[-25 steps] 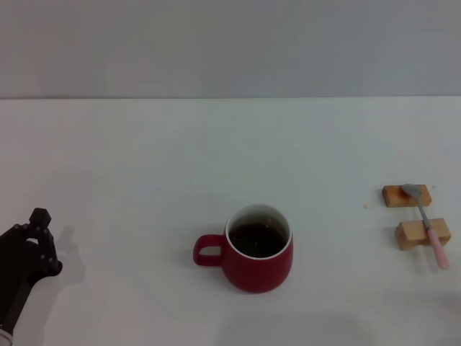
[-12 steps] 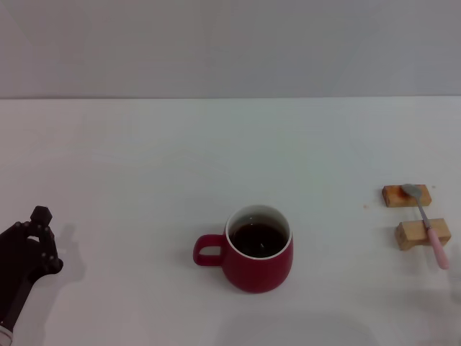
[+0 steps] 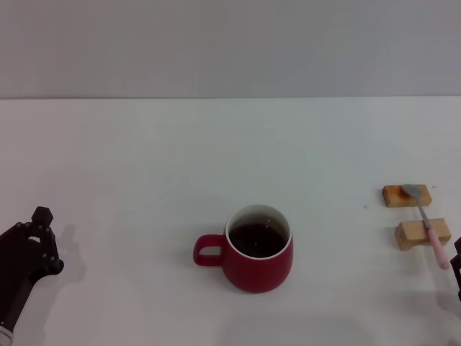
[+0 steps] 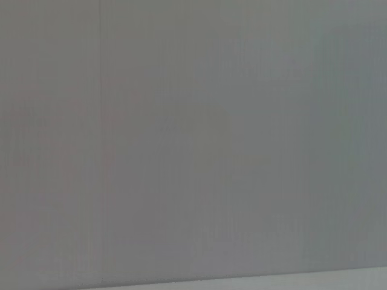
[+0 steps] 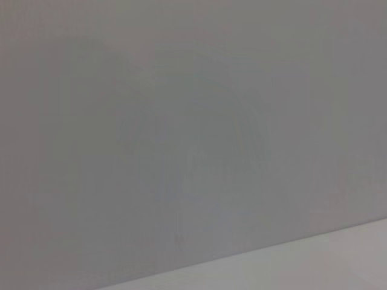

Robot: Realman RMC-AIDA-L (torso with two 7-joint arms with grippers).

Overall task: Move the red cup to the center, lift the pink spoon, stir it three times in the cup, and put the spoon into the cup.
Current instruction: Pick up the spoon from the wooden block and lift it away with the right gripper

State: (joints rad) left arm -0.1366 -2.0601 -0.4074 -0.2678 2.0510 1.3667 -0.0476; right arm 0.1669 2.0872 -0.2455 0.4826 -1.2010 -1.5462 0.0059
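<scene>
We judge the right pincer [image 3: 458,268], grip state not discernible, nearer the pink spoon [image 3: 426,223], which lies just beside it, handle end closest, long axis running away from it.

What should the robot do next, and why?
Probably reach the right end effector, just showing at the table's right edge, toward the pink spoon. The red cup already sits near the center, and the spoon lies untouched across two wooden blocks.
</scene>
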